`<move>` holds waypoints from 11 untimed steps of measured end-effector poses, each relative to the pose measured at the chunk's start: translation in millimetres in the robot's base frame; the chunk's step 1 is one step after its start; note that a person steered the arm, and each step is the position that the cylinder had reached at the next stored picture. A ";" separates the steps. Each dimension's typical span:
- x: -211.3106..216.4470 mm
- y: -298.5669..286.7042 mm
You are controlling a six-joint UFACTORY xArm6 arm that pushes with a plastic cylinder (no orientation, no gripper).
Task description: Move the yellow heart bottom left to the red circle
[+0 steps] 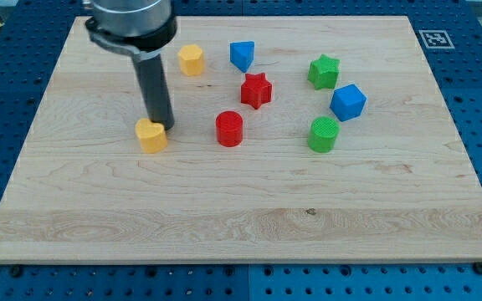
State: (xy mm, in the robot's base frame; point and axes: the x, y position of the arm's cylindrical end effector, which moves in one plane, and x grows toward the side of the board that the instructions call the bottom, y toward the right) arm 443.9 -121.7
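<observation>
No pincer, just my tip (164,125) touching the upper right of the yellow plastic heart block (151,135), which sits left of the red cylinder (229,129), likely to shove it down-left.

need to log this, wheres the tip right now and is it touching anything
My tip: down on the board, against the yellow heart's upper right edge; holds nothing.

A single camera looks down at a slant from the near edge of the desk (249,226), framing almost the whole board at moderate range.
</observation>
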 end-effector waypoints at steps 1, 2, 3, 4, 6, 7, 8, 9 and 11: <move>17.2 -20.2; 17.4 -27.3; -2.0 -30.8; 10.4 -32.0; 33.1 -35.4; 33.6 -52.4; 43.1 -64.1; 60.9 -61.0; 101.1 -40.6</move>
